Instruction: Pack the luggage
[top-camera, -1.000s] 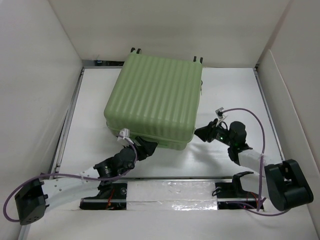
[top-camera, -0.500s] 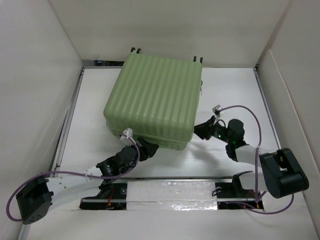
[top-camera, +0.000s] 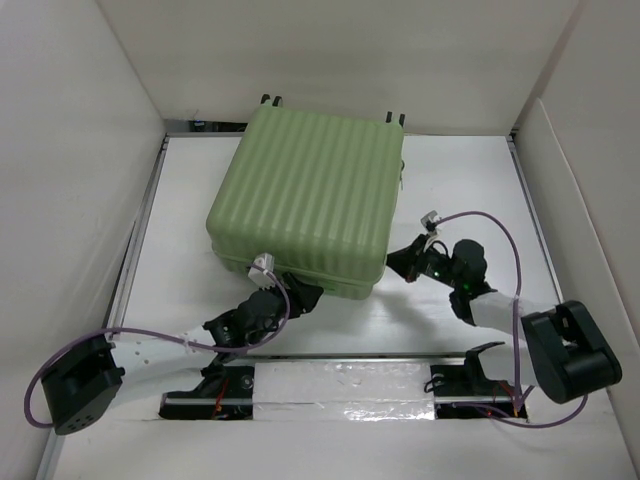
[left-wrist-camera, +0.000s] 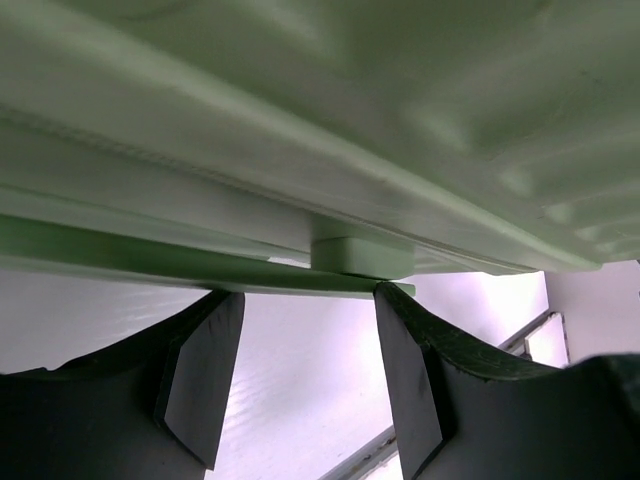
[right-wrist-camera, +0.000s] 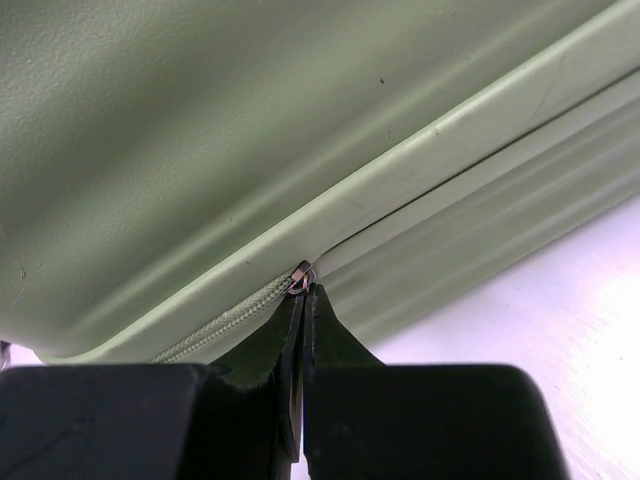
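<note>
The luggage (top-camera: 310, 200), a light green ribbed hard-shell suitcase, lies flat and closed in the middle of the table. My left gripper (top-camera: 305, 295) is at its near edge, open, its fingertips just under a thin green strip and a small block (left-wrist-camera: 360, 255) on the luggage (left-wrist-camera: 300, 100) rim; nothing sits between the fingers of the left gripper (left-wrist-camera: 308, 297). My right gripper (top-camera: 393, 265) is at the near right corner. In the right wrist view the right gripper (right-wrist-camera: 303, 292) is shut on the small metal zipper pull (right-wrist-camera: 300, 277), with closed zipper teeth (right-wrist-camera: 220, 325) running left along the luggage (right-wrist-camera: 200, 130) seam.
White walls (top-camera: 80, 200) box in the table on three sides. A metal rail (top-camera: 135, 250) runs along the left edge and a foil-taped strip (top-camera: 340, 385) along the near edge. Purple cables (top-camera: 500, 225) loop off both arms. Small black wheels (top-camera: 268, 100) stick out at the luggage's far side.
My right gripper has closed onto the zipper pull at the luggage's corner. My left arm has edged forward under the near rim, its jaws slightly narrower.
</note>
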